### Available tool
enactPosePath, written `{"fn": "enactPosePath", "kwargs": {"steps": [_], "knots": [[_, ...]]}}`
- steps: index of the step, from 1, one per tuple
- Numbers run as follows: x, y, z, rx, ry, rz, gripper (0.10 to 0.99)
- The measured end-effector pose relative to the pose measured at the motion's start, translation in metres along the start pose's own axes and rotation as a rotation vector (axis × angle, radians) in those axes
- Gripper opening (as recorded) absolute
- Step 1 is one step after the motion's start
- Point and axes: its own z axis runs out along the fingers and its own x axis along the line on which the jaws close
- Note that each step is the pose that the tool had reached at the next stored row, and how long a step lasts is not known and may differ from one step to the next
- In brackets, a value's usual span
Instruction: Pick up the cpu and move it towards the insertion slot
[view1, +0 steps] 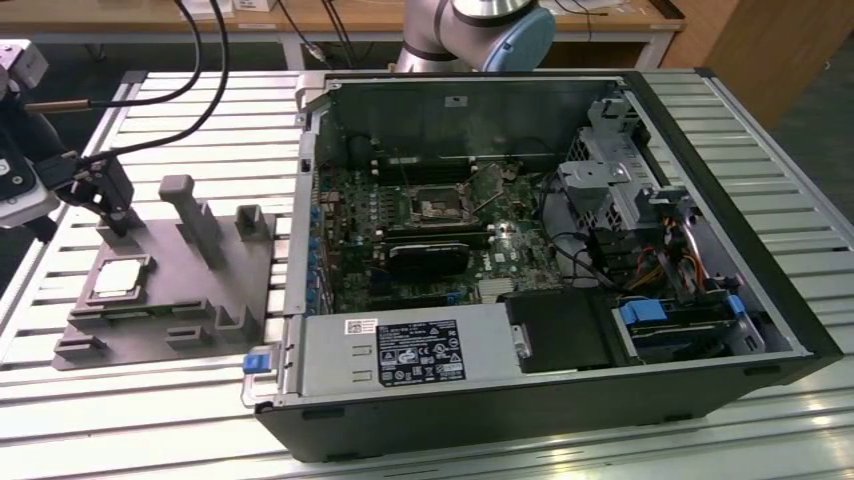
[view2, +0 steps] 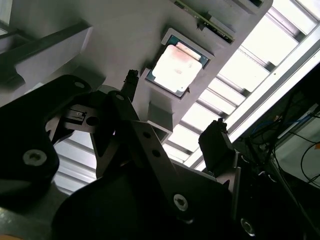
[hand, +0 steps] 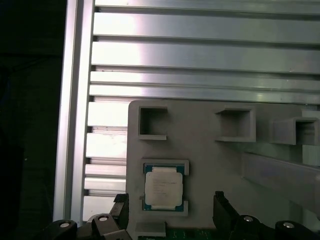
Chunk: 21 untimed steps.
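Observation:
The cpu (view1: 120, 278), a flat silvery square with a blue-green rim, lies in a shallow recess of the grey fixture plate (view1: 200, 310) at the exterior view's left. My gripper (view1: 118, 232) hangs just above the plate, close behind the cpu, open and holding nothing. In both wrist views the cpu (hand: 163, 187) (view2: 176, 68) lies flat in its recess. The two black fingertips (hand: 121, 206) stand wide apart, one to each side of the cpu and clear of it. The insertion slot (view1: 438, 207), a black square socket with a thin metal frame, sits on the green board inside the open computer case.
The grey plate carries tall posts (view1: 194, 215) and low blocks beside the cpu. The case's metal wall (view1: 310, 200) rises between plate and board. A long black module (view1: 430, 254), a silver power supply (view1: 400, 352) and cable bundles (view1: 627, 260) crowd the case. Slatted aluminium table (hand: 200, 45) lies all around.

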Motion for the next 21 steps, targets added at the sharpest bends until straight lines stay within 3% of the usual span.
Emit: {"fn": "enactPosePath", "kwargs": {"steps": [21], "knots": [[0.0000, -0.0009, 0.0080, 0.000, 0.0002, 0.000, 0.765]]}}
